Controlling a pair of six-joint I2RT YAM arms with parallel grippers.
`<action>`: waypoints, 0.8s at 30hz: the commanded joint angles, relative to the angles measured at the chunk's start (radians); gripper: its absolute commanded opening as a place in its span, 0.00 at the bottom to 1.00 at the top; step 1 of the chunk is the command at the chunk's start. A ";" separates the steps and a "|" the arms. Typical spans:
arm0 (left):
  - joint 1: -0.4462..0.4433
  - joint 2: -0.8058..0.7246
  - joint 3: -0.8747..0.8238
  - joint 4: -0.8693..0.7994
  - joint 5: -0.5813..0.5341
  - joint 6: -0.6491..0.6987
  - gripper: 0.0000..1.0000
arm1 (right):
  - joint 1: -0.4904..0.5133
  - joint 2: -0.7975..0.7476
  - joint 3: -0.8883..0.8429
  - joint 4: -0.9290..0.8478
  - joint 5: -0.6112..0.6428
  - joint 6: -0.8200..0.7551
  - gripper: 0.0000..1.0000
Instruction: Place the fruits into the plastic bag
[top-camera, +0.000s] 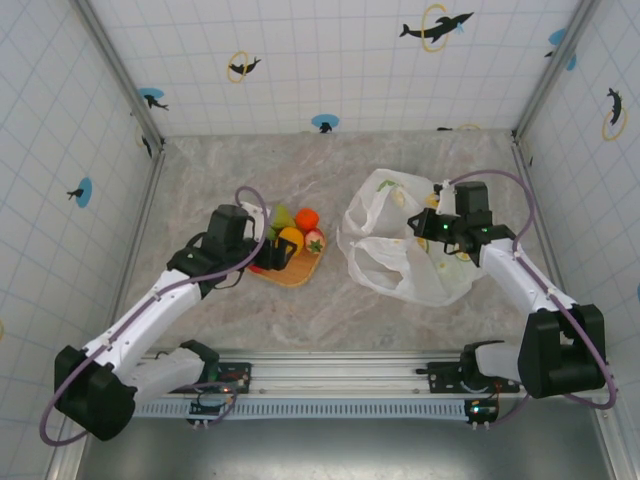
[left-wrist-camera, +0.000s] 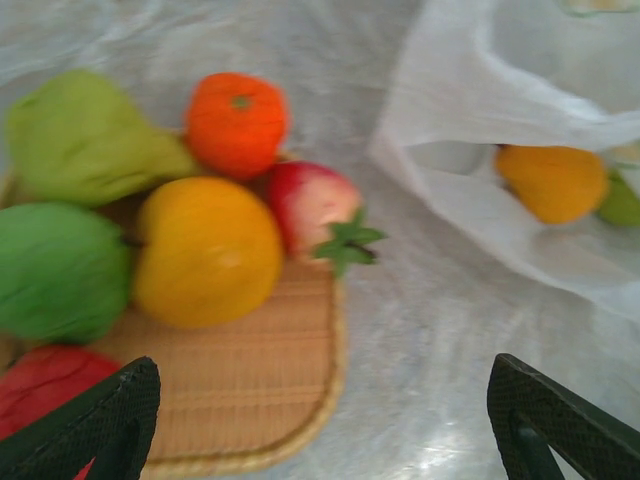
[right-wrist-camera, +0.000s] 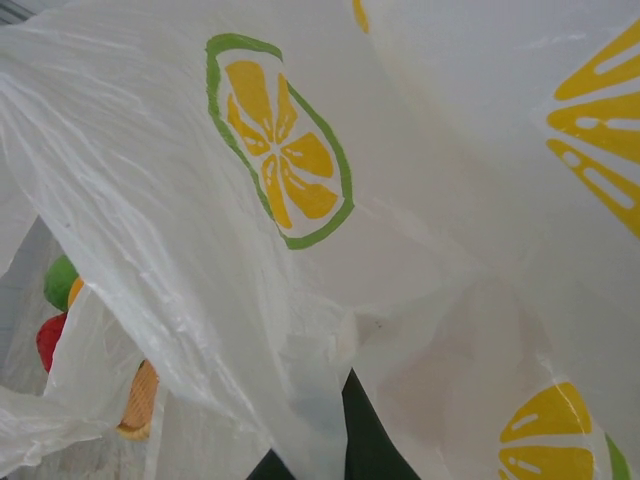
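Observation:
Several toy fruits lie on a tan woven mat (left-wrist-camera: 250, 400): a green pear (left-wrist-camera: 90, 140), an orange (left-wrist-camera: 237, 122), a yellow-orange fruit (left-wrist-camera: 205, 250), a red-white one with green leaves (left-wrist-camera: 310, 205), a green one (left-wrist-camera: 55, 270) and a red one (left-wrist-camera: 40, 385). My left gripper (left-wrist-camera: 320, 375) hovers open over the mat's near edge (top-camera: 272, 250), with nothing between its fingers. The plastic bag (top-camera: 405, 250) lies to the right, holding an orange fruit (left-wrist-camera: 553, 182) and a green one (left-wrist-camera: 620, 200). My right gripper (top-camera: 432, 228) is shut on the bag's film (right-wrist-camera: 300, 300), which drapes over its dark fingers (right-wrist-camera: 372, 440).
The marble table (top-camera: 300, 170) is walled by tiled panels on three sides. Bare table lies between the mat (top-camera: 300, 272) and the bag's mouth (top-camera: 370, 250). Through the bag's opening, a green fruit (right-wrist-camera: 60, 282) and a red one (right-wrist-camera: 50, 338) show at the left.

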 joint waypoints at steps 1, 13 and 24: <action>0.038 -0.016 -0.001 -0.100 -0.130 -0.012 0.87 | 0.009 -0.008 0.047 0.016 -0.024 -0.008 0.00; 0.146 0.029 -0.043 -0.121 -0.155 0.122 0.91 | 0.024 -0.010 0.057 -0.022 -0.043 -0.037 0.00; 0.156 0.036 -0.079 -0.065 -0.161 0.196 0.92 | 0.023 -0.027 0.050 -0.044 -0.012 -0.053 0.00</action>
